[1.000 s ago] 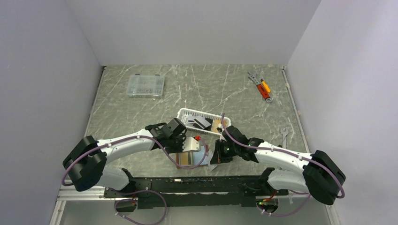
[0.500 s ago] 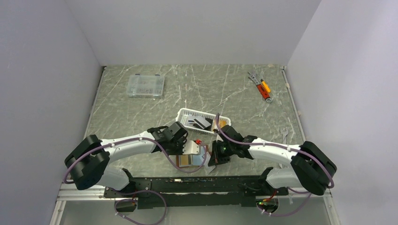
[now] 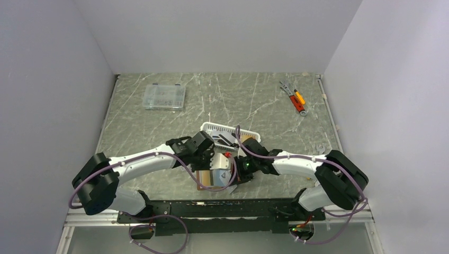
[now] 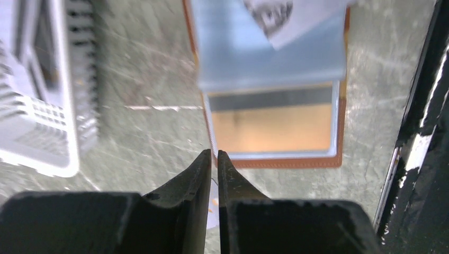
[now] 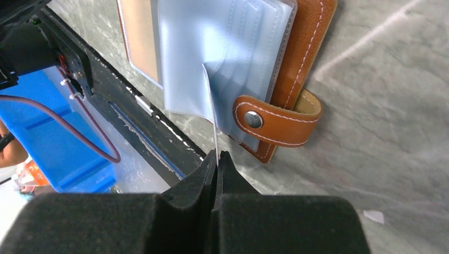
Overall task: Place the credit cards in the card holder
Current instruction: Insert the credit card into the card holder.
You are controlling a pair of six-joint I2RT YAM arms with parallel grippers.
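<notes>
The brown leather card holder [image 3: 214, 180] lies open near the table's front edge, pale blue sleeves up. An orange-gold card [image 4: 272, 127] sits in one sleeve. My right gripper [image 5: 217, 153] is shut on a thin grey-white credit card [image 5: 210, 111], seen edge-on, with its far end at the blue sleeves [image 5: 222, 47] beside the snap tab [image 5: 270, 124]. That card also shows in the left wrist view [image 4: 291, 13]. My left gripper [image 4: 217, 153] is shut, its tips at the holder's left edge. More cards [image 3: 226, 138] lie in the white basket [image 3: 212, 126].
A clear compartment box [image 3: 164, 96] stands at the back left. Small tools [image 3: 295, 98] lie at the back right and a wrench [image 3: 319, 151] at the right. The small red piece [image 3: 227, 155] by the basket is part of my left gripper. The black front rail [image 4: 418, 132] runs just beside the holder.
My right gripper has moved a little left with the card, still at the holder's right side. My left gripper has shifted a little and stays at the holder's left side.
</notes>
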